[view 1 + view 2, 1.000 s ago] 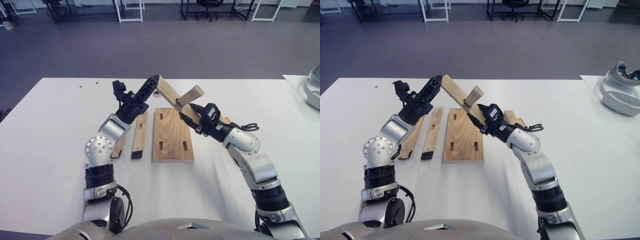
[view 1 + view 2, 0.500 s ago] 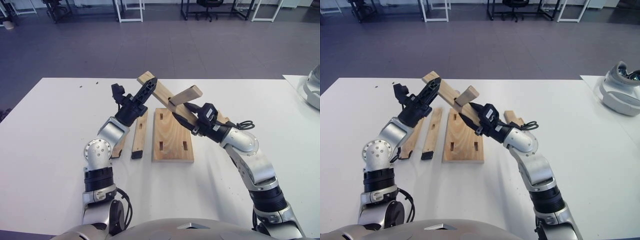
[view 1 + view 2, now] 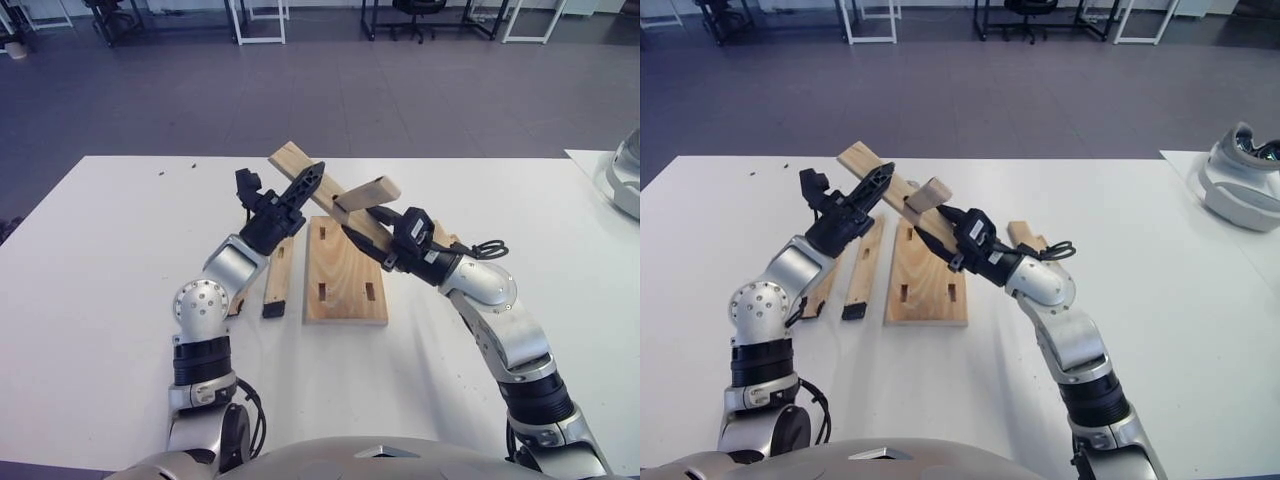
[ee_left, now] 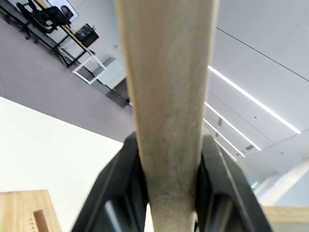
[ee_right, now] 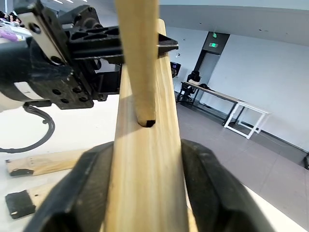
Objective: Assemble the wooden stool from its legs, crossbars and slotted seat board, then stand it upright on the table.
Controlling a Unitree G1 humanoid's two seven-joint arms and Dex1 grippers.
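The left jaws are clenched on the upper stretch of a leg (image 3: 290, 158), which hangs slanted in the air with its top end past them. The right jaws grasp the same leg lower down, a black finger (image 5: 91, 193) pressed to each of its sides. Between the two sets of jaws, a crossbar (image 3: 368, 192) juts from the leg, rising up and away toward the right side, its root just ahead of the right jaws. Directly beneath both sets of jaws the seat board (image 3: 345, 265) lies flat on the surface (image 3: 100, 260), slots facing up. Below the left jaws and to their outer side, a wooden piece (image 3: 280, 265) with a dark end lies just beside the board. A second piece (image 3: 238, 296) lies beyond it, partly hidden by the left arm. Behind the right jaws another wooden piece (image 3: 1025, 235) rests on the surface.
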